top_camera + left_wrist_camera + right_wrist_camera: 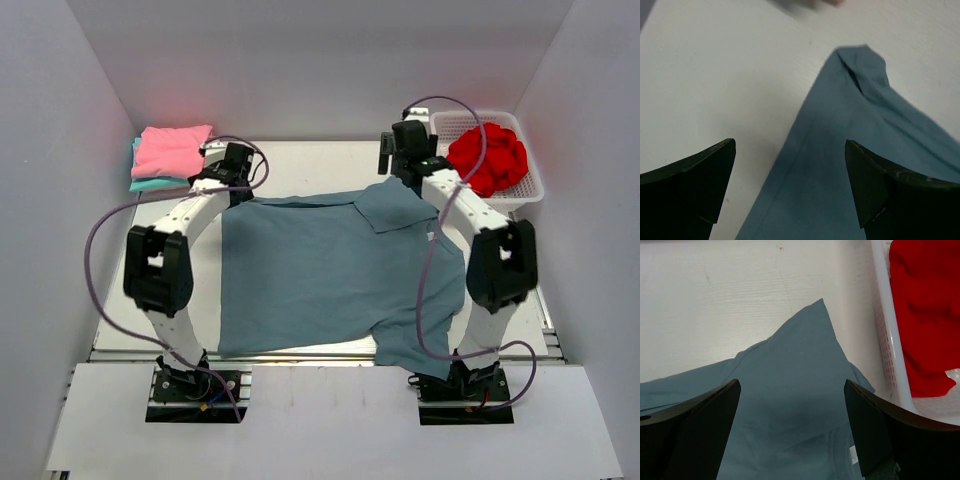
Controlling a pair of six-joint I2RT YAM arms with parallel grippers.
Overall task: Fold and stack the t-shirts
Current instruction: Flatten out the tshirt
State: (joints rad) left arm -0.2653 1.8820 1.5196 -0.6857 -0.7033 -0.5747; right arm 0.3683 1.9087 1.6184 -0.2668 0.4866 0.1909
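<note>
A dusty blue-grey t-shirt (330, 270) lies spread flat on the table between the arms, one sleeve folded over at the far right. My left gripper (238, 165) is open above the shirt's far left corner (860, 60); its cloth edge (805, 165) runs between the fingers. My right gripper (405, 150) is open above the folded sleeve (800, 385) at the far right. A folded pink t-shirt (172, 150) lies on a folded teal one (150, 184) at the far left. A bright red t-shirt (488, 156) is bunched in the basket.
A white plastic mesh basket (528, 190) stands at the far right corner; its wall (886, 335) shows close beside the right gripper. White walls enclose the table on three sides. Purple cables loop from both arms.
</note>
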